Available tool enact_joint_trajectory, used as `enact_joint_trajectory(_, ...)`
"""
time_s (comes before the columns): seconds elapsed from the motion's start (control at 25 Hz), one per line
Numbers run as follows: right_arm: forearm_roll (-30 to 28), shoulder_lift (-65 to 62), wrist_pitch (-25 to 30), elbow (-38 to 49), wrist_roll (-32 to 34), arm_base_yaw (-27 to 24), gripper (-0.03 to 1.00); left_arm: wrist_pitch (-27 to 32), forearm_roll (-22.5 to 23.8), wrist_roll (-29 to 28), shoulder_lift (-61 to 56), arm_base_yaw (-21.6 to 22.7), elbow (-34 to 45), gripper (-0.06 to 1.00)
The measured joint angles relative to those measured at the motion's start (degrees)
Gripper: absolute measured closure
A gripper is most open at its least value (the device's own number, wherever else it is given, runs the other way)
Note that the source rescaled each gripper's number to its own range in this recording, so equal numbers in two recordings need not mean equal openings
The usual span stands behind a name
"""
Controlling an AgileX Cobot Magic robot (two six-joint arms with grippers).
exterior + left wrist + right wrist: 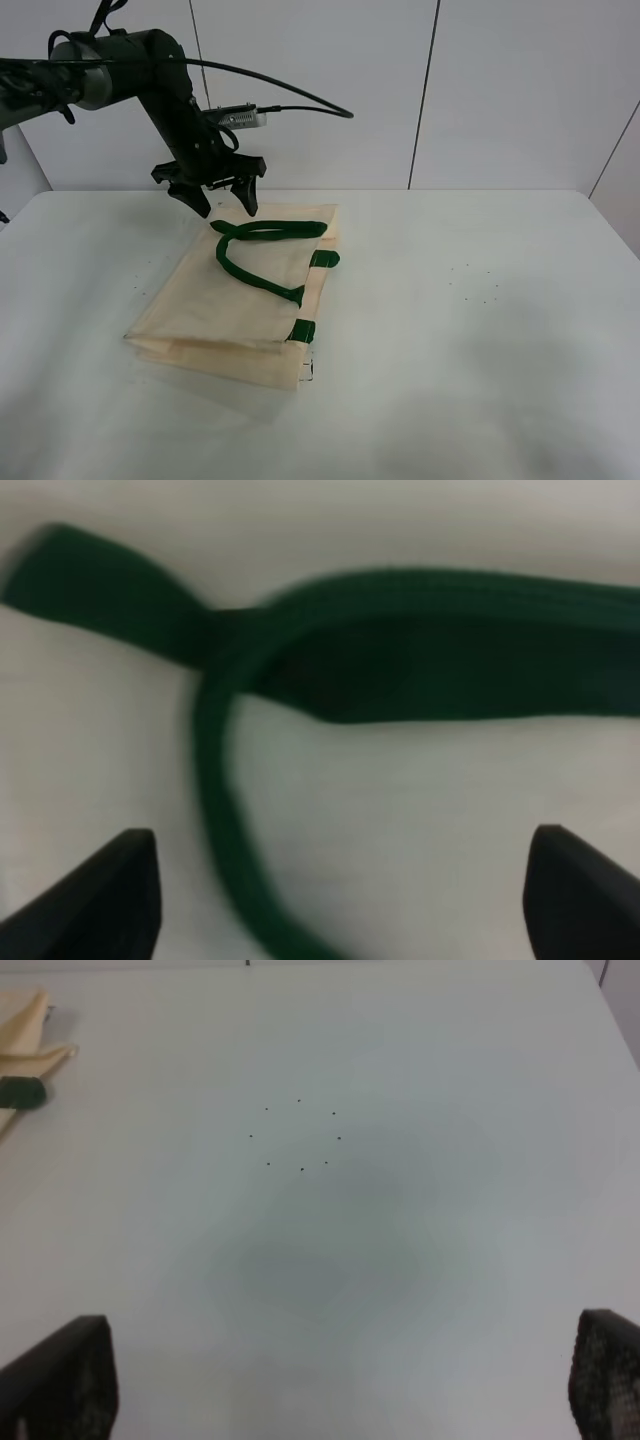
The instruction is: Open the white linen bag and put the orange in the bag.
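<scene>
The white linen bag (235,300) lies flat on the table, left of centre, with its dark green handle (262,232) looped on top. My left gripper (222,205) is open and is well above the far end of the handle. In the left wrist view the handle (400,645) lies well below my open left gripper (340,900). My right gripper (345,1385) is open over bare table; the right arm is out of the exterior high view. A corner of the bag (25,1045) shows in the right wrist view. The orange is not in view.
The white table (480,330) carries a small ring of dark dots (472,283), also in the right wrist view (298,1135). A white panelled wall (500,90) stands behind the table.
</scene>
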Motion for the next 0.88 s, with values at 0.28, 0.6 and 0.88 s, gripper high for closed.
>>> enact_joint_trajectory(0.28,0.0,0.0,0.0,0.0,0.0,0.0,-0.03,2.6,6.6,-3.6,0.0,0.5,0.0,-0.05)
enact_joint_trajectory(0.6,0.0,0.0,0.0,0.0,0.0,0.0,-0.03,2.6,6.3,-3.3,0.0,10.0,0.0,-0.05)
enact_joint_trajectory(0.88,0.0,0.0,0.0,0.0,0.0,0.0,-0.03,3.3,6.9,-2.8,0.0,15.3,0.0,-0.05)
